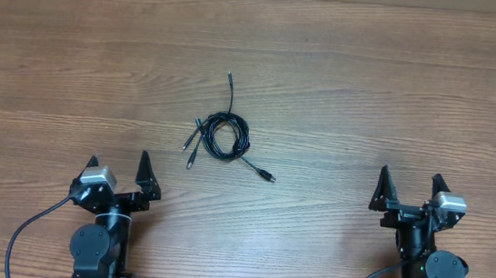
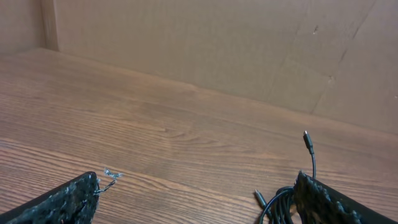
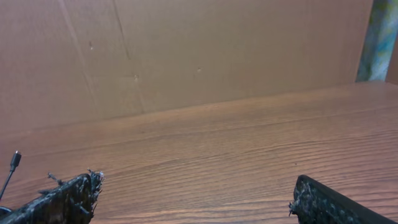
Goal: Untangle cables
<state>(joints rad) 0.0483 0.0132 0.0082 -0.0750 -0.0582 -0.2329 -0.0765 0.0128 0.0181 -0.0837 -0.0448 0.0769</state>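
My left tool (image 1: 119, 159) and right tool (image 1: 410, 176) both stand wide open and empty, well short of the cables (image 1: 223, 137) coiled in the middle of the worktop (image 1: 400, 81). If I pinch the whole coil (strands overlap there), I could cinch the tangle tighter.

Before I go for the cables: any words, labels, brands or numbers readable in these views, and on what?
None readable in any view.
The cables and their plugs show no markings; the table, the cardboard backdrop, the left gripper and the right gripper carry no visible print.
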